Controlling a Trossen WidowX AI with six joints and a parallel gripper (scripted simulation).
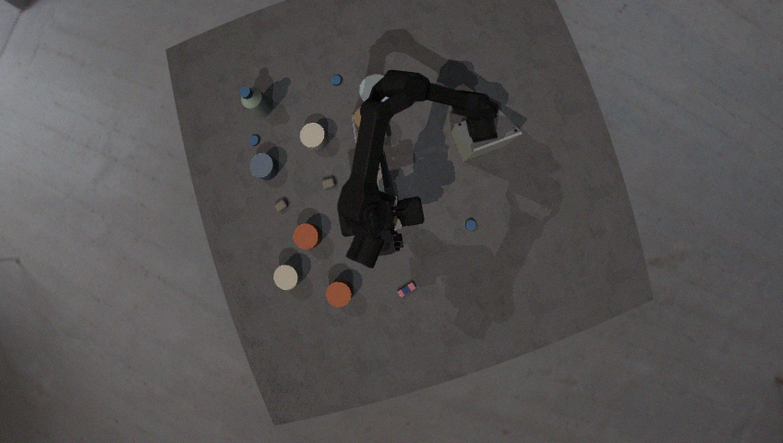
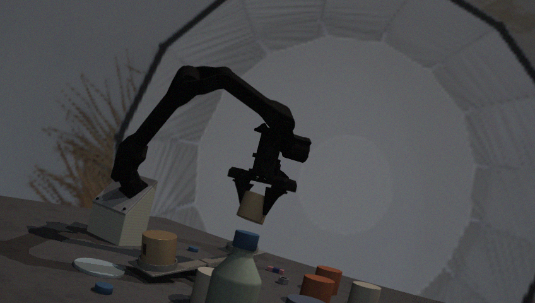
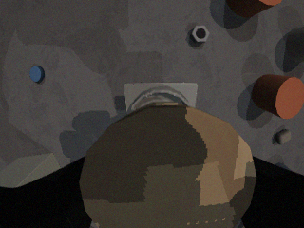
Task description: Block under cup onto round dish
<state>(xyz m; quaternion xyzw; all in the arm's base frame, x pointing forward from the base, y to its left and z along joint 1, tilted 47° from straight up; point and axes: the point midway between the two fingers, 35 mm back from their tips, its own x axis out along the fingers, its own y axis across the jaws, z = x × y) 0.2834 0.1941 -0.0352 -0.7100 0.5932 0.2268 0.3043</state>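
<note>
My gripper (image 2: 257, 204) (image 3: 163, 152) is shut on a tan cup (image 2: 250, 208) (image 3: 159, 146) and holds it upside down, high above the table. In the wrist view the cup fills the lower middle. Just beyond it shows the grey end pad of the balance (image 3: 135, 91) with a ring on it. I see no block on the part that shows. The other tan cup (image 2: 159, 244) stands on the balance's (image 2: 176, 267) far end. The pale round dish (image 2: 98, 267) (image 1: 368, 83) lies flat beside that cup, partly under the arm in the overhead view.
A green bottle (image 2: 234, 276) (image 1: 255, 101) with a blue cap stands in front. Orange cylinders (image 1: 305, 235) (image 1: 338, 293), cream cylinders (image 1: 312, 135) (image 1: 285, 277), a blue-grey one (image 1: 261, 165), a nut (image 3: 199, 33), a pink-blue piece (image 1: 406, 289) and blue discs (image 1: 470, 224) (image 3: 37, 74) lie around.
</note>
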